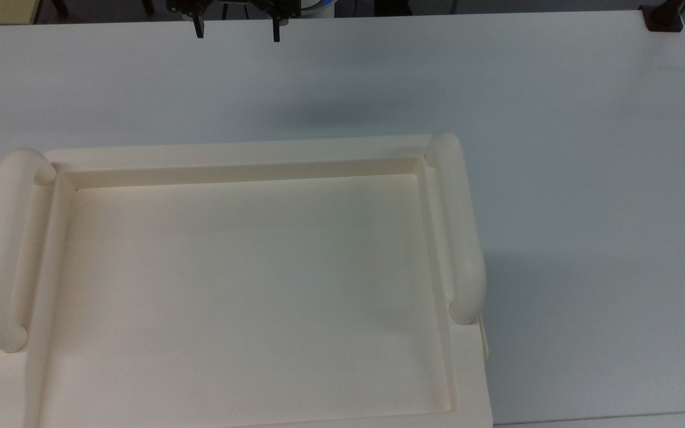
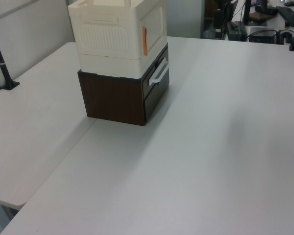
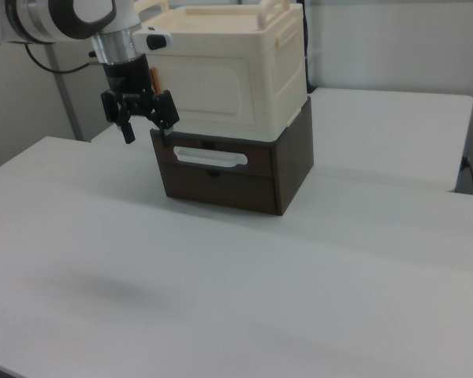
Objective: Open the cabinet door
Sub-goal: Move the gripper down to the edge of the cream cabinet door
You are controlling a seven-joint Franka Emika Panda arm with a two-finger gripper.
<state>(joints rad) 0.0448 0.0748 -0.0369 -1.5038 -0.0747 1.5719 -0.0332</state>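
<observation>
The cream cabinet [image 3: 244, 71] stands on a dark brown drawer unit [image 3: 292, 169]. Its wide recessed top [image 1: 247, 285] has rounded tubular handles on both sides. The cabinet door [image 3: 217, 87] is the cream front panel, lying flush with the cabinet, with an orange strip [image 2: 144, 41] near one edge. From the left view the door [image 2: 155, 25] is the face above the drawer. My gripper [image 3: 147, 132] hangs open in front of the door's edge at the right view's left, holding nothing. My gripper [image 1: 237, 31] sits at the upper edge of the top view, beyond the cabinet.
The drawer unit carries a white bar handle [image 3: 210, 156] just below and to the right view's right of my gripper. The white table [image 1: 586, 178] spreads wide around the cabinet. A black clamp [image 1: 663, 18] sits at a table corner, and a black post [image 2: 2, 63] stands at the left view's left.
</observation>
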